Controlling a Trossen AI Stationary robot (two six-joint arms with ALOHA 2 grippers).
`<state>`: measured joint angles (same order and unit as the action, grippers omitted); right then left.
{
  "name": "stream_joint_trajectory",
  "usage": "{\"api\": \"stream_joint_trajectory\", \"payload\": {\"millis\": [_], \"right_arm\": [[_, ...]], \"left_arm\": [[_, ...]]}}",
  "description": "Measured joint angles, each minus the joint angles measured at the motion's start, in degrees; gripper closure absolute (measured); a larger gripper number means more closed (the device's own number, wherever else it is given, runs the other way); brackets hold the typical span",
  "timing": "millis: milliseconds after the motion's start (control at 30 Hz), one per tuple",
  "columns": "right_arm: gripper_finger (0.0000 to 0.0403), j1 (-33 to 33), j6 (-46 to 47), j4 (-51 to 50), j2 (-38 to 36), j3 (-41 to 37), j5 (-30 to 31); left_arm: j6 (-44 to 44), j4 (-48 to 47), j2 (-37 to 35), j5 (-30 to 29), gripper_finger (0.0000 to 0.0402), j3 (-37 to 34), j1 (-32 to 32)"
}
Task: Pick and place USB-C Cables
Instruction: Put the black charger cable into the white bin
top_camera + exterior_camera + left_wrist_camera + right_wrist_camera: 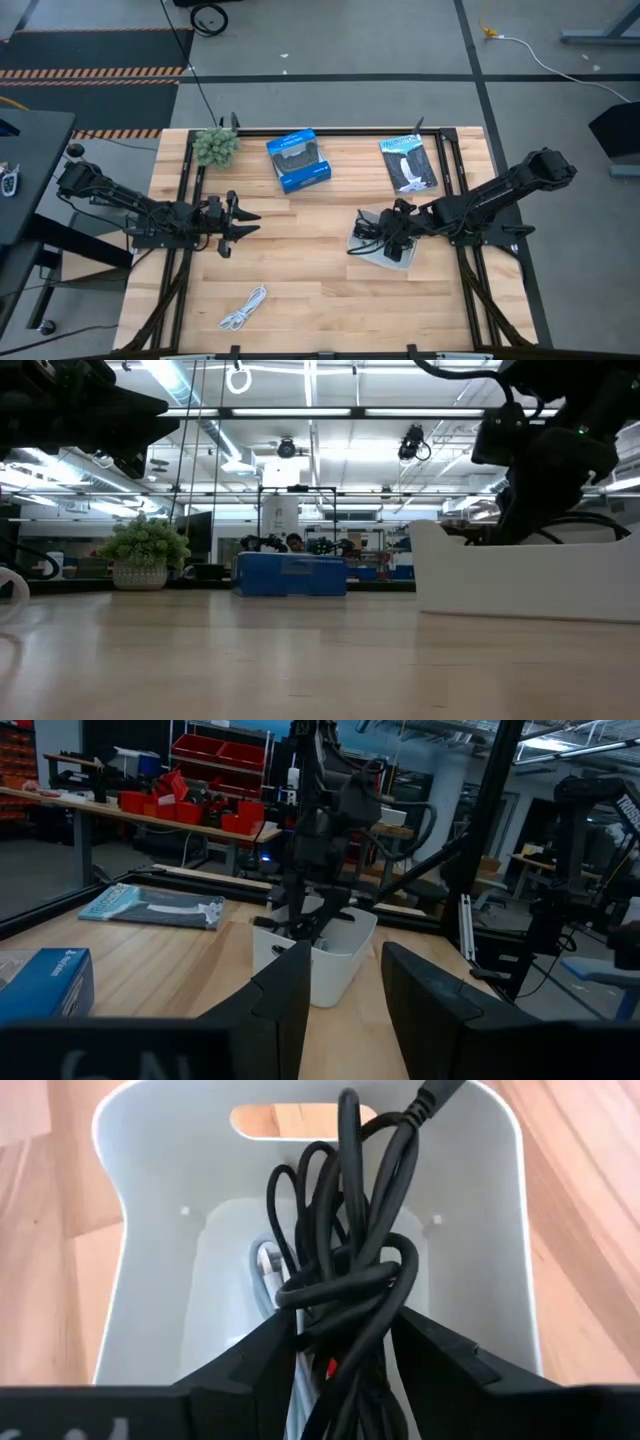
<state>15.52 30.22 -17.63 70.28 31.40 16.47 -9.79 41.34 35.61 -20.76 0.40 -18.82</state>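
In the right wrist view my right gripper [345,1342] is shut on a black coiled cable [345,1230], held over the inside of the white tray [150,1230]. A silvery grey cable [268,1265] lies on the tray floor, and a red speck [330,1368] shows between my fingers. From above, the right gripper [388,235] is over the tray [400,255] on the table's right half. The white cable [245,308] lies flat near the near edge. My left gripper [240,218] waits open, off the table surface, at the left side. My right gripper pinches the black cable between its two fingers [425,1350], just behind the wrap around the coil's middle [345,1285]. The fingers slant down from the table's right side and lie along the coil. The loops [310,1180] reach past the fingertips into the tray. I cannot tell whether they touch it.
A blue box [298,160], a small potted plant [215,146] and a flat black-and-white package [408,163] stand along the far edge. Bare wood lies between the two arms and around the white cable. Black frame rails run along the table's sides.
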Motion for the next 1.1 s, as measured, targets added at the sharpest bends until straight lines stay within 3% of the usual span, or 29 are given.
{"api": "stream_joint_trajectory", "payload": {"millis": [500,867,967,1100], "right_arm": [[0.0225,3.29,2.62,-10.39,0.00,7.74,-2.43],[0.0225,6.28,-1.42,-14.82,0.00,9.88,21.85],[0.0225,6.06,-0.48,-16.46,0.02,9.74,22.65],[0.0225,6.13,-0.02,-14.03,1.79,7.70,18.83]], "left_arm": [[0.01,-0.02,-0.01,-0.01,0.0269,-0.01,0.00],[0.01,-0.02,-0.01,-0.01,0.0269,-0.02,0.01],[0.00,-0.02,-0.01,-0.01,0.0269,-0.01,-0.01],[0.01,-0.02,-0.01,0.00,0.0269,0.00,0.00]]}}
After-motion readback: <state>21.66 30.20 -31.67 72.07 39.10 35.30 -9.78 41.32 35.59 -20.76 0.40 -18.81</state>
